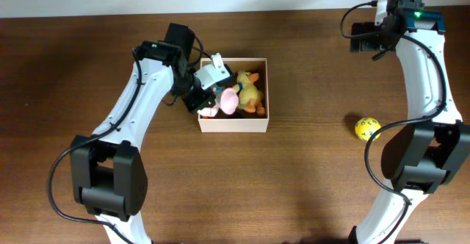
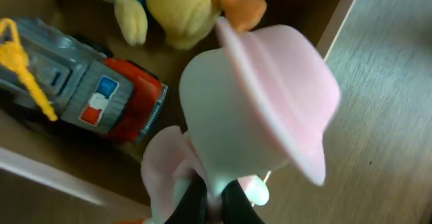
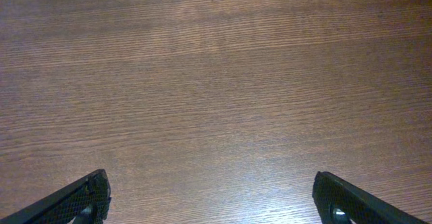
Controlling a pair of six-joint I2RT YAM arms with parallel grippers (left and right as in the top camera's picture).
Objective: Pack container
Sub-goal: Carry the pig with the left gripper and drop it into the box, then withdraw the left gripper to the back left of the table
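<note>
Your left gripper has its two dark fingers pressed together on the lower edge of a pink toy, a pale pink-and-white figure with a wide pink brim, which fills the wrist view just ahead of the fingertips. Beyond the toy and to the gripper's left lies a grey and red toy truck with a yellow cord on it, and farther ahead a yellow plush duck with an orange bill. The truck and duck sit within the container, the square cream-walled box directly under this gripper; whether the pink toy touches its floor you cannot tell. Your right gripper is spread wide with nothing between its fingers, only the wooden table below. A yellow ball lies well apart from the container, by the right arm.
</note>
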